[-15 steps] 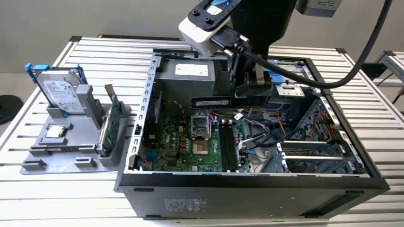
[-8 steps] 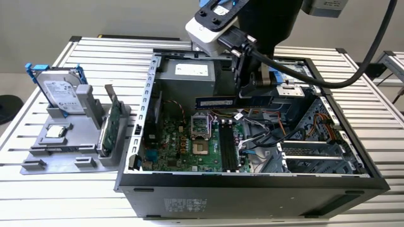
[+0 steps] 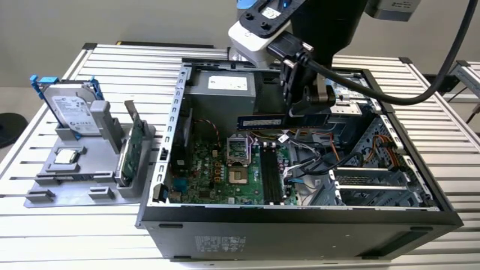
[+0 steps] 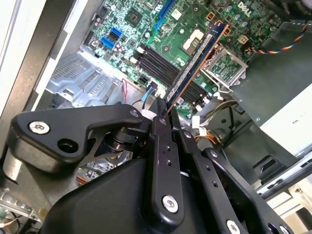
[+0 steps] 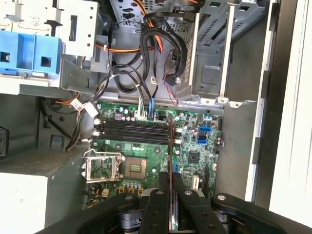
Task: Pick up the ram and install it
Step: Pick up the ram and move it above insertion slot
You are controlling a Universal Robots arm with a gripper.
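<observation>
The thin blue-black ram (image 4: pixel 197 61) is pinched near its middle by the black gripper (image 4: pixel 164 113) and held crosswise above the black memory slots (image 4: pixel 158 63), apparently to clear cables.

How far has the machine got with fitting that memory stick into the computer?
Picking up looks done: the gripper is shut on the ram, holding it in the air over the motherboard inside the open case. Left: the ram is not yet seated; the black memory slots are unfilled.
</observation>
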